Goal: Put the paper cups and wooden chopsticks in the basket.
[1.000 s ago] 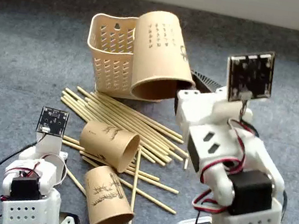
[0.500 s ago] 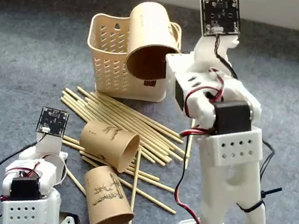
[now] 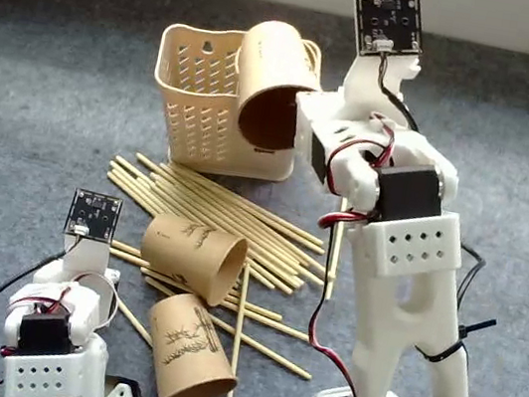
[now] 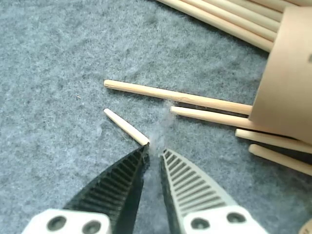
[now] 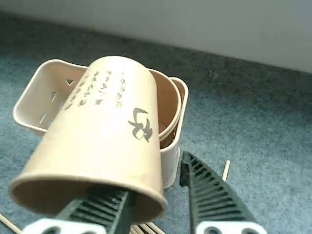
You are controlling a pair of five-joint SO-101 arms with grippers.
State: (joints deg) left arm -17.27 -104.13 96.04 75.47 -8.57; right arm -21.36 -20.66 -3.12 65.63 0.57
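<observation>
Over the right-hand end of the basket [image 3: 195,97] a paper cup [image 3: 270,68] lies steeply tilted, its closed end above the basket's opening and its dark mouth turned out and away from it. The right gripper [image 3: 303,114] is at that mouth with its jaws partly open. From the wrist view, one finger [image 5: 100,209] sits at the cup's rim while the other [image 5: 207,195] stands clear of the cup's wall. I can't tell whether the cup leans on the basket's edge. Inside the basket, at that same end, a second cup [image 5: 168,102] stands upright.

In front of the basket, on the grey carpet [image 3: 35,122], the wooden chopsticks [image 3: 232,216] lie in a loose fan, none of them in the basket. A third cup [image 3: 193,256] lies on its side across the sticks. A fourth cup [image 3: 188,348] lies on its side farther out from the basket.

The left arm [image 3: 53,326] sits folded low, well away from the basket on the far side of the chopsticks. The left gripper [image 4: 153,152] points down at the carpet, its jaws drawn to a narrow slit with nothing between them. Its tips are over a long stick [image 4: 126,126].
</observation>
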